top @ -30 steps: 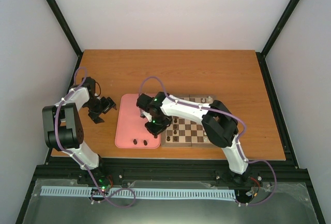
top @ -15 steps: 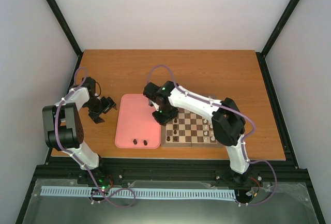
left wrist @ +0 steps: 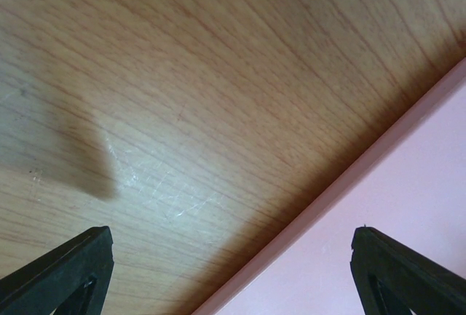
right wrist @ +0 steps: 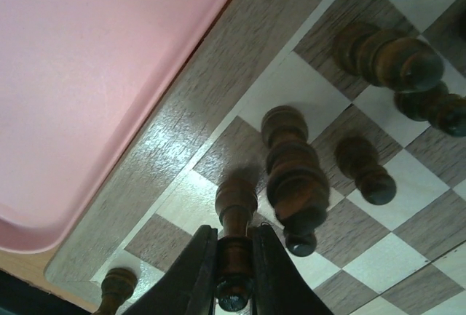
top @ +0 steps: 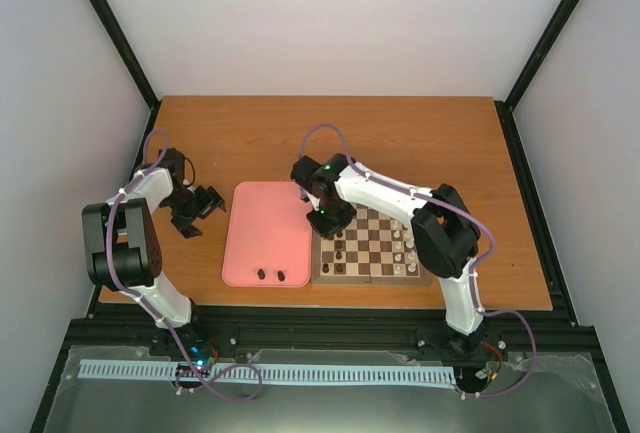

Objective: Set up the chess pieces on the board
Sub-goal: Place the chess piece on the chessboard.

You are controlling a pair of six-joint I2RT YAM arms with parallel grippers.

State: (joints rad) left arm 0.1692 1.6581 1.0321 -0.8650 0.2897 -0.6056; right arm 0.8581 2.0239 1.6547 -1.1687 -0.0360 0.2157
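The checkered wooden board (top: 375,273) lies right of the pink tray (top: 262,233). My right gripper (top: 327,221) is over the board's left columns, shut on a dark brown chess piece (right wrist: 234,217); its base hangs just above a square by the board's left border (right wrist: 182,133). More dark pieces (right wrist: 291,166) stand beside it on the board. Two dark pieces (top: 271,275) rest at the tray's near edge. My left gripper (top: 197,208) hovers open and empty over the table left of the tray; one fingertip is close to the tray's rim (left wrist: 342,184).
Cream-white pieces (top: 405,243) stand along the board's right side. Bare wooden table (top: 350,133) stretches behind the tray and board. Black frame posts rise at the table's back corners.
My right gripper has moved from over the tray's right part rightward and away onto the board's left columns, carrying the dark piece. The left arm has not moved.
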